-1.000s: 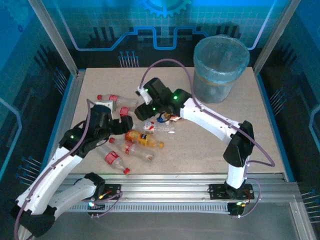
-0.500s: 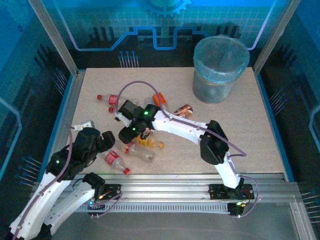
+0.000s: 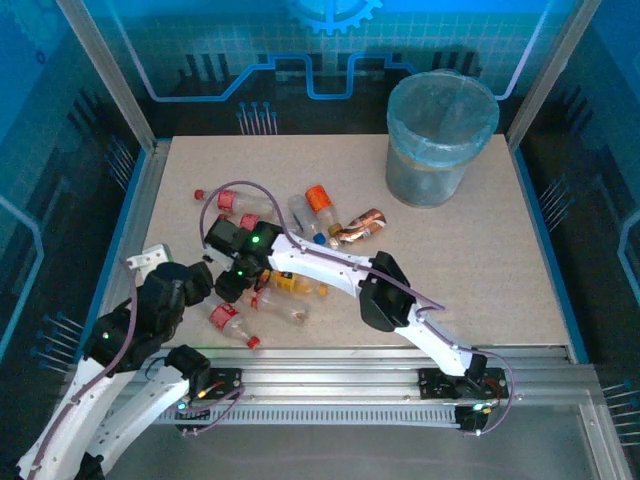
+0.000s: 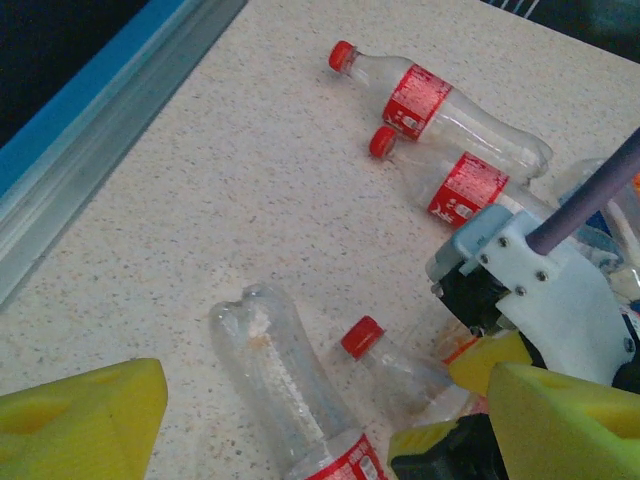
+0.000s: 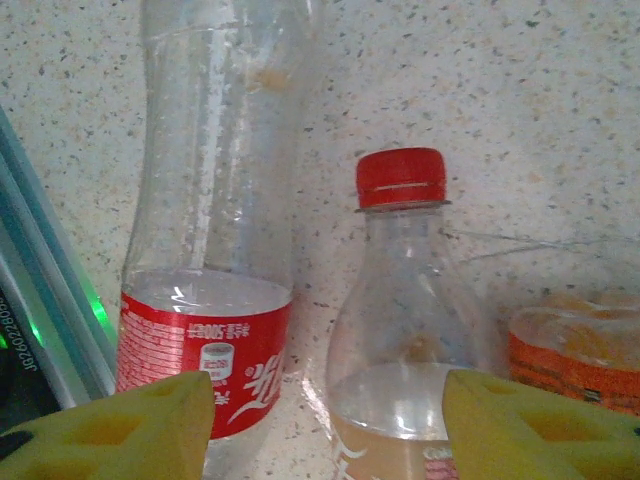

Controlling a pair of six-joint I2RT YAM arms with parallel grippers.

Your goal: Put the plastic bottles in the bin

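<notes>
Several plastic bottles lie left of centre on the table. My right gripper (image 3: 232, 284) (image 5: 330, 425) is open and low over them, its yellow fingers either side of a red-capped bottle (image 5: 405, 320) (image 4: 385, 360). To that bottle's left lies a clear bottle with a red label (image 5: 210, 260) (image 4: 285, 385). An orange-labelled bottle (image 5: 580, 350) (image 3: 295, 285) lies on the other side. My left gripper (image 3: 200, 280) (image 4: 320, 430) is open just beside the right one, above the red-label bottle. Two more red-capped bottles (image 4: 450, 100) (image 3: 235, 205) lie farther back. The grey bin (image 3: 440, 135) stands far right.
An orange-labelled bottle (image 3: 320, 200), a blue-capped one (image 3: 318, 238) and a crushed copper-coloured bottle (image 3: 362, 224) lie near the table's middle. The right arm's white links (image 3: 330, 265) stretch across the table. A raised metal rail (image 4: 90, 170) runs along the left edge.
The right arm swung left and down from the middle of the table to the near-left bottle cluster. The left arm pulled back toward the near-left corner.
</notes>
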